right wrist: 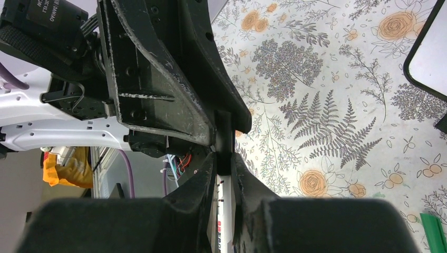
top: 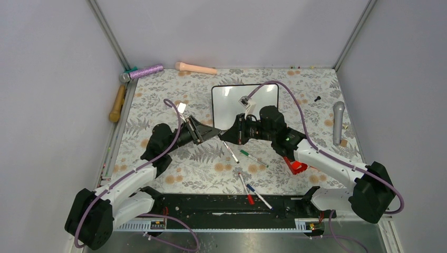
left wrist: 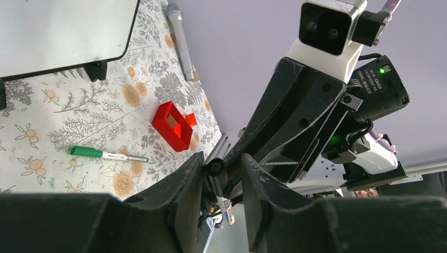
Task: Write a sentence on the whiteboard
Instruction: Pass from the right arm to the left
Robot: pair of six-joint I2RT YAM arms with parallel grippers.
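The whiteboard [top: 245, 105] lies flat on the floral-covered desk [top: 316, 84], a little behind the middle, just beyond where the two arms meet. It is a small white rectangle with a thin black frame and rounded corners. Its glossy face is plain white with pale patches of glare. In the left wrist view one corner of it shows, with a little black foot [left wrist: 96, 70] under the near edge.

The left gripper [top: 215, 133] and the right gripper [top: 232, 134] point at each other just in front of the board's near edge, tip to tip. The right gripper is pressed together on the black cap of a marker [right wrist: 224, 211]. The marker's black cap [right wrist: 224, 139] reaches into the left gripper, whose fingers [left wrist: 192, 179] sit on either side of it. They seem to pinch it, though the angle makes contact on both sides hard to confirm.

On the desk near the grippers lie a green-capped pen [top: 253, 158] and a red block [top: 296, 166]. A grey microphone [top: 337, 121] rests well to the right of the board.
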